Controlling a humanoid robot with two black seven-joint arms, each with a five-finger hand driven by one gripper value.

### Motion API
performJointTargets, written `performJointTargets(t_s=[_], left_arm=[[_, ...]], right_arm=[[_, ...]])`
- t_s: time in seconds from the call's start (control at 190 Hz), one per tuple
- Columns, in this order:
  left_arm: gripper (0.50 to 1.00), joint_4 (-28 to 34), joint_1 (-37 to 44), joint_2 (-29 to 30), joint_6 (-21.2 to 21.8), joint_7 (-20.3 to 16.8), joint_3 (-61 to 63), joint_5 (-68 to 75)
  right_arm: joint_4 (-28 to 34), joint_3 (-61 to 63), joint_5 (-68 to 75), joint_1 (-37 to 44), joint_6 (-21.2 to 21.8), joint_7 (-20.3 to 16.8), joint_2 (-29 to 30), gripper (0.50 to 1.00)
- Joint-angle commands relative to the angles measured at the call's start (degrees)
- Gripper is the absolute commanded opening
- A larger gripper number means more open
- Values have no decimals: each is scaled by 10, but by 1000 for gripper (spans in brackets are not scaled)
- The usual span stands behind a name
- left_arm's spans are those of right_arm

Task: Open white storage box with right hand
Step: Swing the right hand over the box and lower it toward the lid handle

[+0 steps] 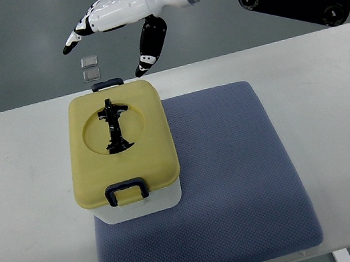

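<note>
Yellow-lidded white storage box [122, 155] sits shut on blue mat [238, 181]; right robot hand [116, 20] hovers beyond, fingers spread, empty.

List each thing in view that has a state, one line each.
storage box: upright on the blue mat, shut.
yellow lid: on, handle folded flat.
front latch: down, fastened.
rear latch: up.
right hand: open, raised beyond the box, touching nothing.
blue mat: flat on the table.

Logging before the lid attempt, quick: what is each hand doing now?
Right hand: open, fingers spread, holding nothing, above the far end of the storage box.
Left hand: not in view.
</note>
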Motion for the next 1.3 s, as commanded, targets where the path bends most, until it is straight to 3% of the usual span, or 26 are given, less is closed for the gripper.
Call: performJointTargets(t_s=[0.0,0.431,0.994,1.294], left_arm=[[1000,0,1,0,0,0,0,0],[1000,0,1,0,0,0,0,0],[1000,1,1,0,0,0,0,0],[1000,0,1,0,0,0,0,0]], right_arm=[[1,-1,-45,6,0,19,24,932],[-12,-73,-107,11,-4,21,93,932],[-65,-74,-132,-13,-54,21,120,928],[-67,-73,-132,-16,-56,21,121,926]])
